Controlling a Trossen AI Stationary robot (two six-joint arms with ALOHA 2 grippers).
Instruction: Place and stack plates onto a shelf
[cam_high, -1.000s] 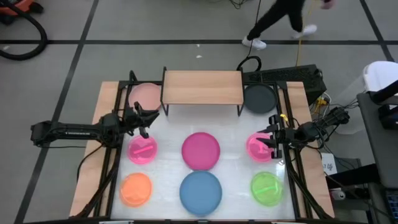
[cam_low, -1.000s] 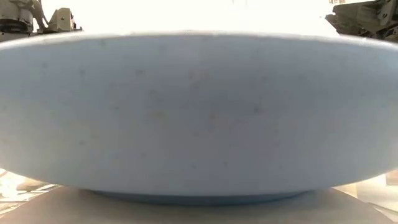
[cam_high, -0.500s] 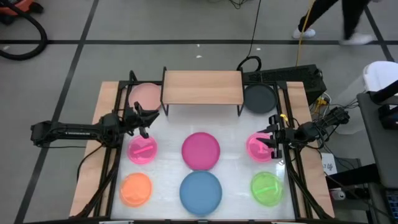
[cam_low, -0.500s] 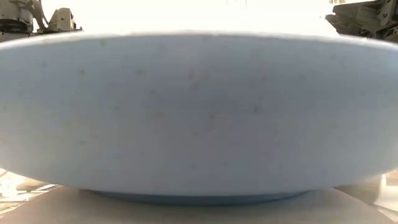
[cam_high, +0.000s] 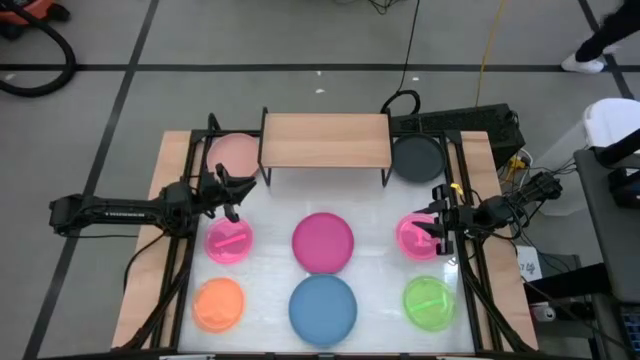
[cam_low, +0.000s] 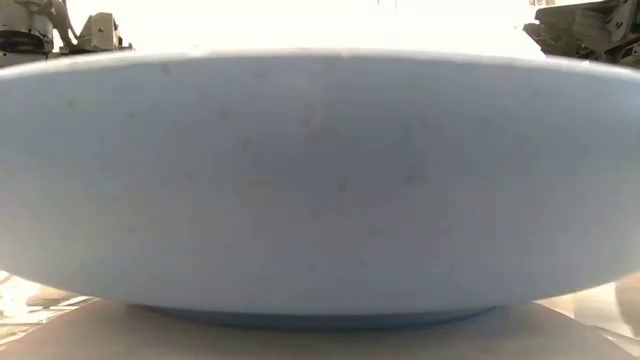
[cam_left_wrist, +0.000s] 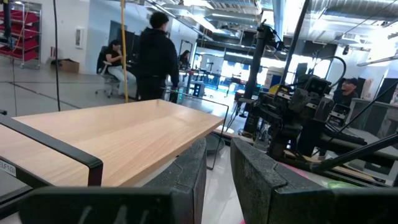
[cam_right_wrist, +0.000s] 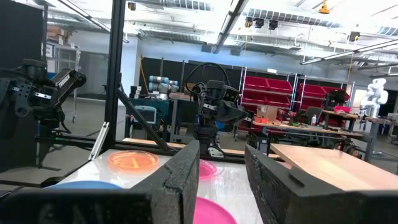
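Pale pink plate (cam_high: 234, 153) is sitting at the far left of the counter (cam_high: 275, 260), just beside the shelf (cam_high: 325, 140), whose light wooden top is standing bare on thin black legs. Nearer on that side, a hot pink plate (cam_high: 229, 241) is lying in front of the left gripper (cam_high: 238, 190), and an orange plate (cam_high: 218, 304) is lying at the near edge. The left gripper is hovering between the pale pink plate and the hot pink one, holding nothing; in the left wrist view its fingers (cam_left_wrist: 186, 174) are standing a narrow gap apart, with the shelf top just ahead of them and people in the room beyond.

Along the middle, a magenta plate (cam_high: 323, 242) is resting in front of the shelf and a blue plate (cam_high: 322, 307) is lying near the front edge. That blue plate is filling nearly the whole low view (cam_low: 320, 180), blocking almost everything behind it.

On the right, a dark grey plate (cam_high: 417, 157) is sitting just beside the shelf's right end. A second hot pink plate (cam_high: 414, 236) is lying under the tip of the right gripper (cam_high: 436, 222), and a green plate (cam_high: 430, 302) is lying nearer the front. The right gripper is holding nothing, with its fingers (cam_right_wrist: 180, 180) spread moderately apart in the right wrist view. A person's foot (cam_high: 583, 62) is showing on the floor at the far right.
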